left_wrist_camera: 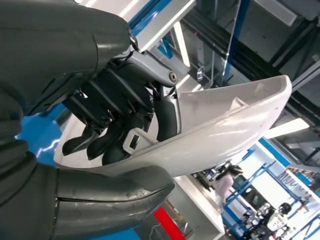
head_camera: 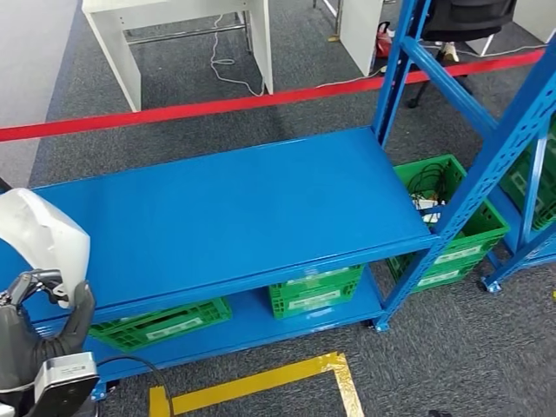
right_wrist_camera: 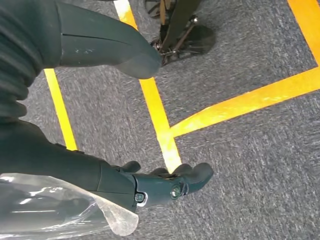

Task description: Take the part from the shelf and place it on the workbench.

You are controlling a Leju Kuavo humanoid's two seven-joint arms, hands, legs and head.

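Already off the shelf (head_camera: 222, 208), the white part (left_wrist_camera: 226, 120) sits clamped between left hand (left_wrist_camera: 113, 125) thumb and fingers — ready for carrying — while the right hand (right_wrist_camera: 151, 182) hangs spread, empty.

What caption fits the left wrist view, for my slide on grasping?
Left hand grips the white curved part, thumb beneath its shell and fingers inside.

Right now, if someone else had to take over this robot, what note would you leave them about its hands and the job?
Left hand: grips the white part, fingers inside its curve, thumb beneath; the head view shows it held low by the shelf.
Right hand: hangs over the carpet, fingers apart, holding nothing.
Done: part is off the shelf.
Left: carry it to the workbench and set it down. I cannot see a workbench here.
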